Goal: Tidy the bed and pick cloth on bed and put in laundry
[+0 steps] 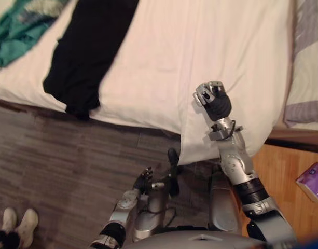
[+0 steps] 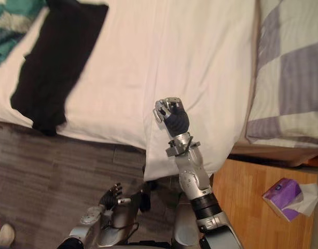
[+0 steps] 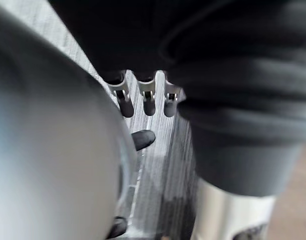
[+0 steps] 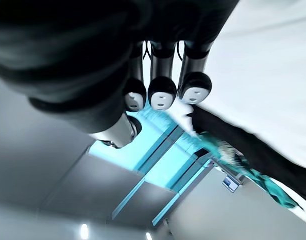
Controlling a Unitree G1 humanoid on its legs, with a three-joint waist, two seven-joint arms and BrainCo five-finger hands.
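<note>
A long black cloth [image 1: 88, 46] lies across the white sheet [image 1: 200, 46] of the bed, its end hanging over the near edge. A teal cloth [image 1: 18, 26] lies crumpled at the bed's far left. My right hand [image 1: 213, 98] is raised above the sheet near the bed's near corner, with its fingers curled and nothing in them. In the right wrist view the black cloth [image 4: 242, 145] and the teal cloth [image 4: 262, 182] lie well beyond the curled fingertips [image 4: 161, 93]. My left hand [image 1: 143, 181] hangs low over the floor, fingers relaxed and empty.
A grey-and-white checked quilt [image 2: 288, 67] covers the bed's right part. A purple tissue pack [image 2: 283, 199] lies on the wooden surface [image 2: 247, 202] at the lower right. A person's white shoes [image 1: 18, 223] stand on the grey floor [image 1: 55, 150] at the lower left.
</note>
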